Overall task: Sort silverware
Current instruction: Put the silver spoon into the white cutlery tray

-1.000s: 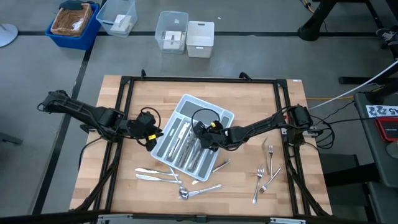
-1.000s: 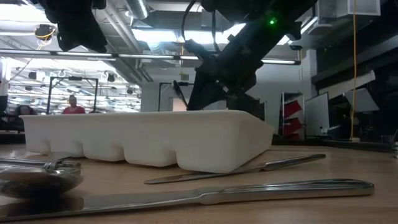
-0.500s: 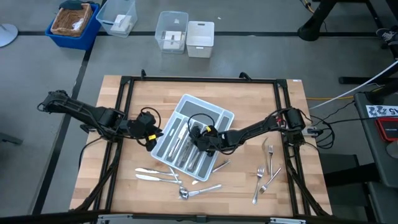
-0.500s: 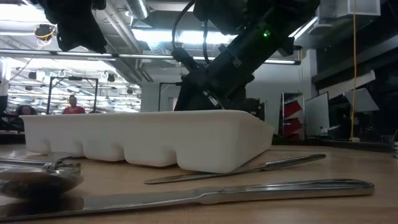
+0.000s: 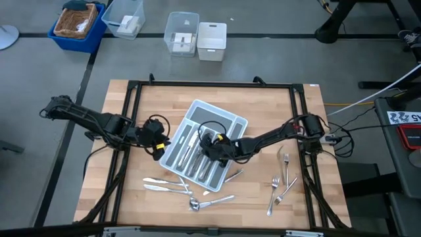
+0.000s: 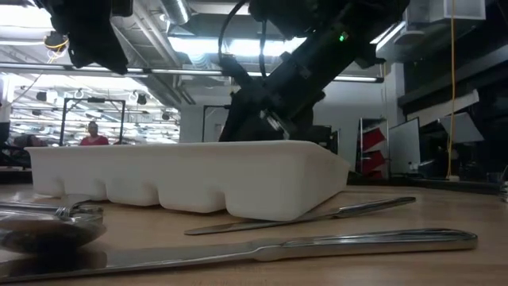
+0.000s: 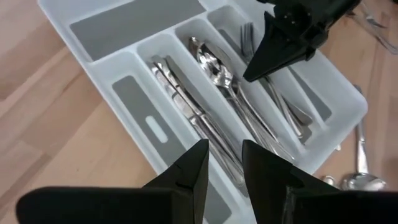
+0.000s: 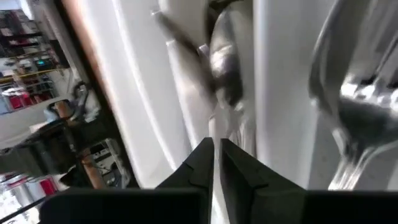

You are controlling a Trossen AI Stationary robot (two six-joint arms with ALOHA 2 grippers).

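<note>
while my right tool (image 5: 209, 146) hangs over the tray (image 5: 231, 120), fingers nearly together and empty, my left tool (image 5: 166, 146), narrowly open, waits at its edge; silverware (image 7: 217, 102) fills the compartments.

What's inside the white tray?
The tray holds knives, spoons and forks in separate slots. The right hand covers part of the fork slot.

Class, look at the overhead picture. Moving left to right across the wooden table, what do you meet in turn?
Left gripper at the tray's left edge → grey cutlery tray → right gripper inside the tray → loose forks on the table near its right side.
</note>
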